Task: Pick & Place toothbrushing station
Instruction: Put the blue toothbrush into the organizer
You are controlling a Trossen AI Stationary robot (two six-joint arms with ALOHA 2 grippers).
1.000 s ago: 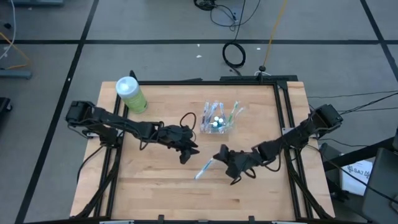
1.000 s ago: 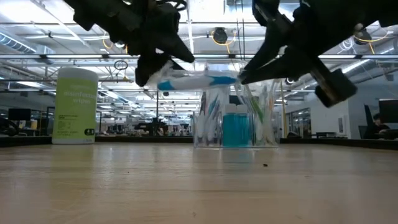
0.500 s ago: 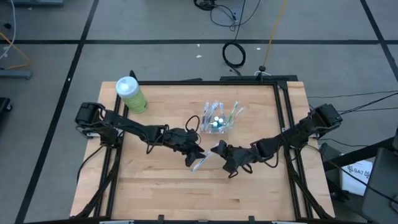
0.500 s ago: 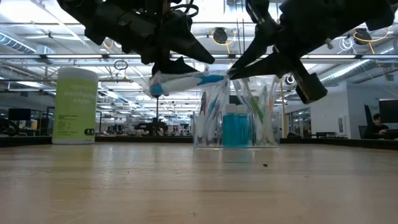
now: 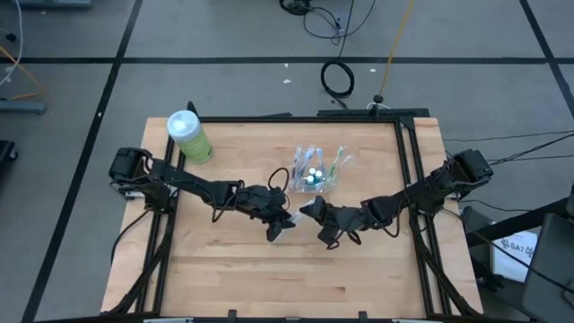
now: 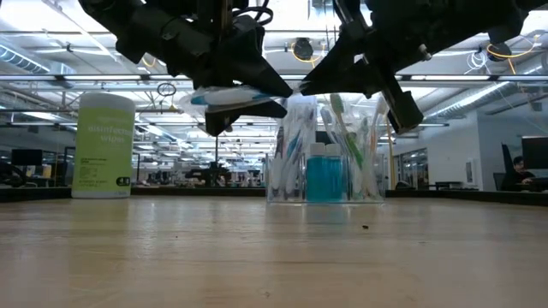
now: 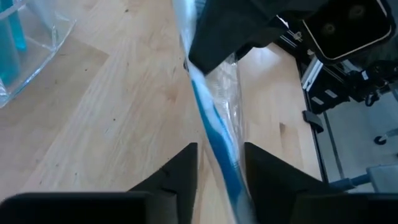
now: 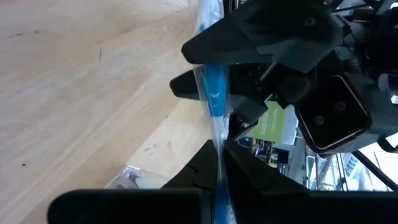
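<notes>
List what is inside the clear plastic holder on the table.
The clear holder contains upright toothbrushes in white, green and blue, with small white-capped bottles of teal liquid at its centre. Anything behind the bottles is covered.

Open-plan lab hall, ceiling light rows (image 6: 479,90), distant workstations (image 6: 26,162)

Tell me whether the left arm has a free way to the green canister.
Probably not yet: the left hand is busy with the wrapped blue toothbrush, which the right hand also grips. The path back to the green canister itself looks unobstructed.

Glossy clear-wrapped toothbrush (image 7: 214,134), matt wooden table (image 5: 233,269)
</notes>
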